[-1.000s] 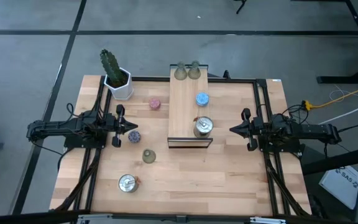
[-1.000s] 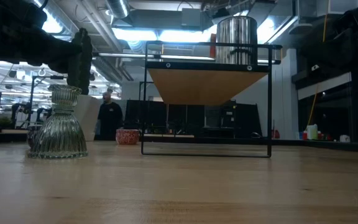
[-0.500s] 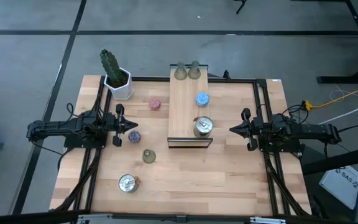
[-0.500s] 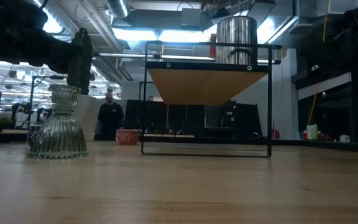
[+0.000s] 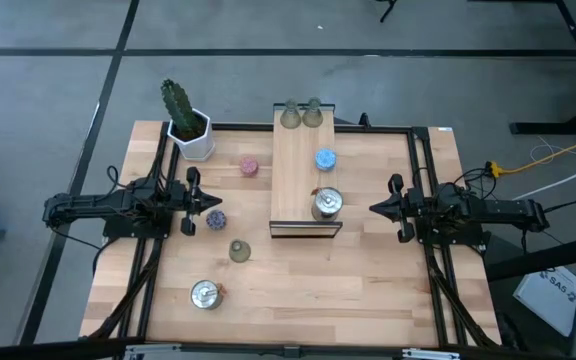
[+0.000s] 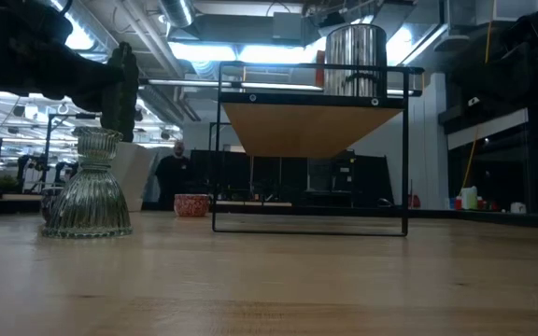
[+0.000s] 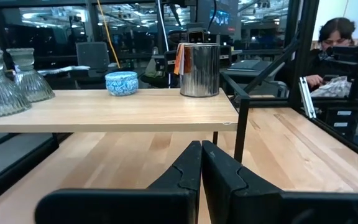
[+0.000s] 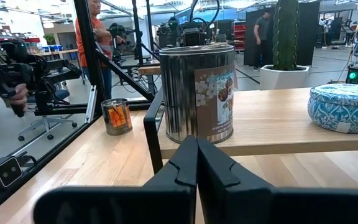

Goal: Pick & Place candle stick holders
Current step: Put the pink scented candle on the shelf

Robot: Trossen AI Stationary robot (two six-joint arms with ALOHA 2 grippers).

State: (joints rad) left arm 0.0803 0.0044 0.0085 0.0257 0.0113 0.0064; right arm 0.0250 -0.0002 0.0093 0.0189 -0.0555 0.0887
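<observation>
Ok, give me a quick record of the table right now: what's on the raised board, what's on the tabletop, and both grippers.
on board: two green holders, blue holder, silver holder
on tabletop: pink holder, purple holder, green holder, second silver holder, cactus
left gripper: shut, empty
right gripper: shut, empty

Holders (image 5: 327, 203): 4 on board, 4 on table.

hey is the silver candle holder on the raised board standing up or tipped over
Upright. The silver holder stands on its base on the wooden board, its side walls vertical; the high view shows its round top facing up.
</observation>
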